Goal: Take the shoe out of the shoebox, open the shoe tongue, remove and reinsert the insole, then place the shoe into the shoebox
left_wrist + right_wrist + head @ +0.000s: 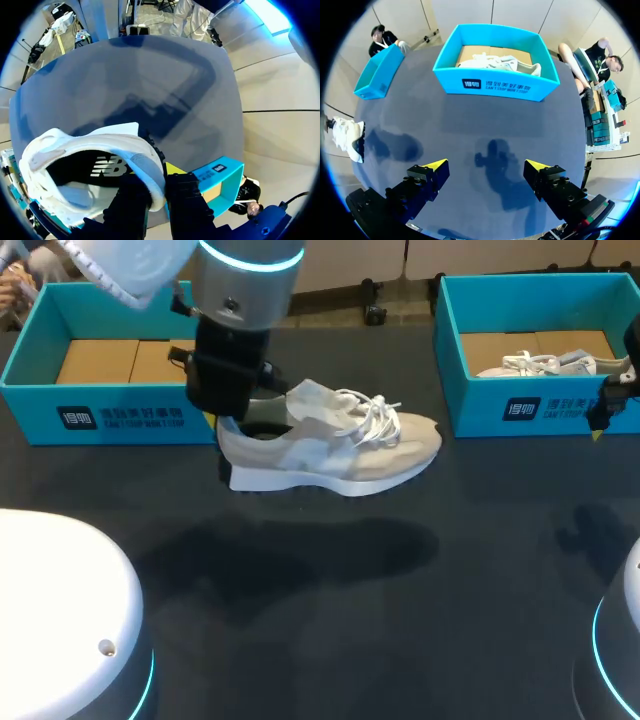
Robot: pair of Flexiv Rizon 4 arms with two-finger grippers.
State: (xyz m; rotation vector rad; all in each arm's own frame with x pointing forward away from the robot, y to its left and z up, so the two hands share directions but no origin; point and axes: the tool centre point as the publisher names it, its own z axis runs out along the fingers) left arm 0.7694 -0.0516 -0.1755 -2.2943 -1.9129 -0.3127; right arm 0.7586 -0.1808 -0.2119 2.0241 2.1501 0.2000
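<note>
**Shoe held by its heel above the bench**

In the head view our left arm hides only a bit of the shoe's (340,445) collar. The left wrist view shows our left hand (157,190) clamped on the heel collar, one finger inside and one outside. The shoe is cream with a white sole and laces. It hangs clear of the bench (400,640), its long axis across it, toe towards our right. Our right hand (485,167) gapes wide, holding nothing.

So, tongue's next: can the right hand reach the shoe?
Probably yes: the right hand is open, only table lies between it and the shoe, which the left hand holds.
</note>
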